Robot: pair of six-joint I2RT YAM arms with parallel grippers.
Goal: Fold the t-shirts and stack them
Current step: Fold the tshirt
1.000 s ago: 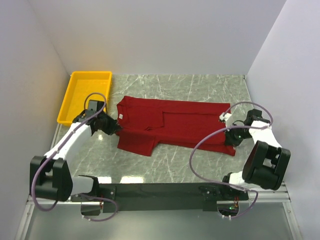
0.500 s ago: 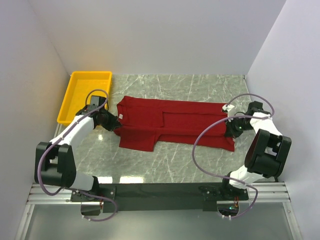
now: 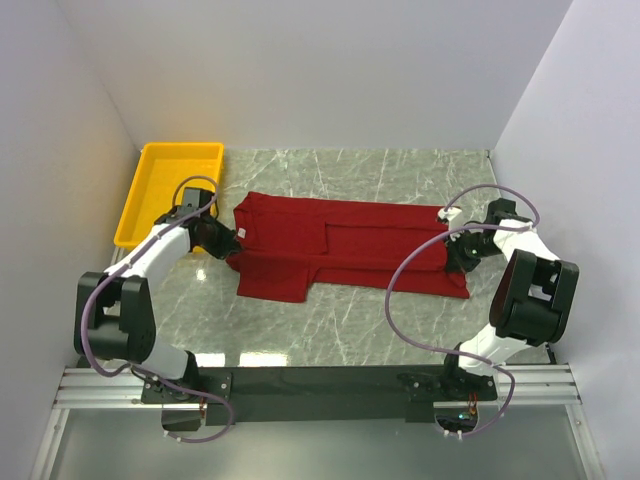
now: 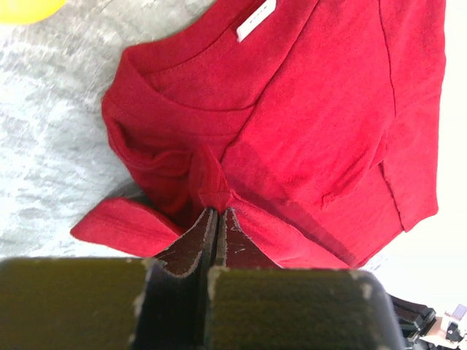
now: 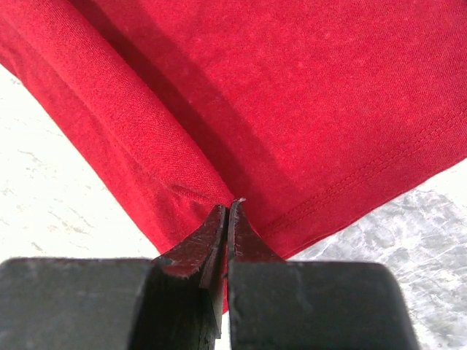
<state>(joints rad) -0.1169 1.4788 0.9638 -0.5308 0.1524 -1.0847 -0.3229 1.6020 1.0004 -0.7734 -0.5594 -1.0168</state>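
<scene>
From above, the t-shirt (image 3: 350,243) lies flat across the middle of the bench (image 3: 330,325), neck end toward the left and hem end toward the right, with a sleeve flap jutting from its near edge; the yellow tray (image 3: 132,205) stands apart from it at the far-left corner; the left hand (image 3: 219,244) sits at the neck end and the right hand (image 3: 456,256) at the near corner of the hem end, each touching the cloth.

From the left wrist, the left hand's fingers are pressed together with no gap between them, and a pucker of red cloth gathers at their tips just below the collar, so it appears to have hold of the shirt there; the white neck label (image 4: 255,19) shows at the far side of the collar; a sleeve lies rumpled to the left of the tips.

From the right wrist, the right hand is likewise pinched tight, its tips meeting on a fold of cloth just inside the stitched hem (image 5: 379,179), with bare bench on both sides.

I judge that the fold is under way, with both ends gripped for a lengthwise fold; the next move calls for both hands to open and let go of the held edge.
</scene>
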